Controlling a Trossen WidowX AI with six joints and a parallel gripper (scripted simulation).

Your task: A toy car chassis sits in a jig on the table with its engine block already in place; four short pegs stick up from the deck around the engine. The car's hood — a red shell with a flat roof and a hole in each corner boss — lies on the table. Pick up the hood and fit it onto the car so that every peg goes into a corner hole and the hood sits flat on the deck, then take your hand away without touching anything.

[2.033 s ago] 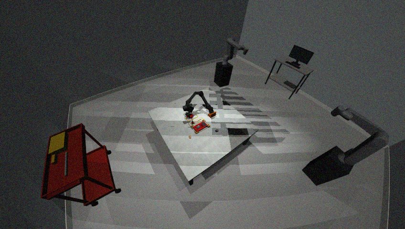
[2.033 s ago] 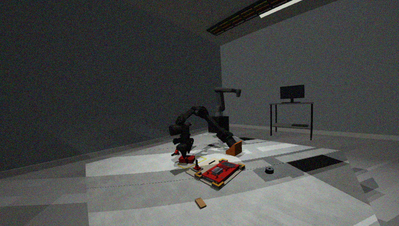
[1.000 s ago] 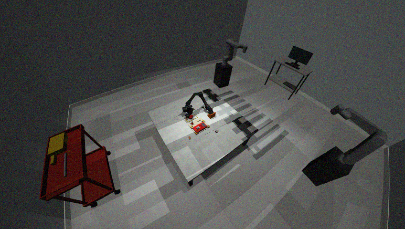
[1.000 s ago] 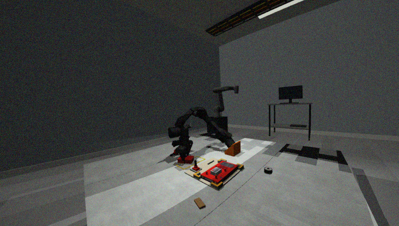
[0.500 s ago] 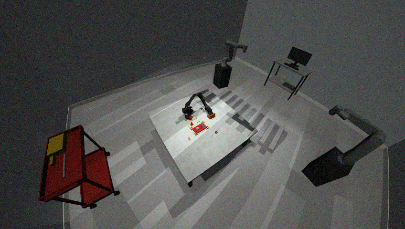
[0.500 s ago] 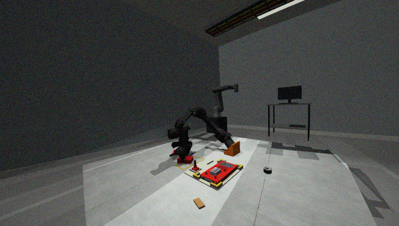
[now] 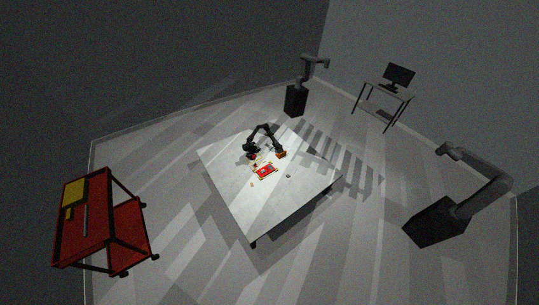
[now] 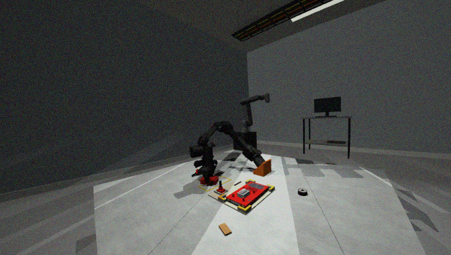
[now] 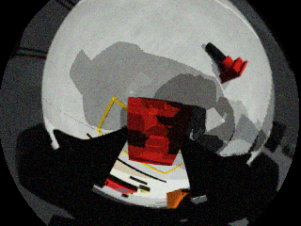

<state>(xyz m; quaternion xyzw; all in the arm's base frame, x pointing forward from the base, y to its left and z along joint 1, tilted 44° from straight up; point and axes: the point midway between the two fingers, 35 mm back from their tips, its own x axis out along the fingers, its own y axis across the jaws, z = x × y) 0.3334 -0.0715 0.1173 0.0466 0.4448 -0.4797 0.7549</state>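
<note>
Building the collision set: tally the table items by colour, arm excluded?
Red: 4 (hood, chassis in its jig, small stand, piece with a black handle)
Orange: 2 (wedge, block)
Black: 2 (ring, bar)
Total: 8
</note>
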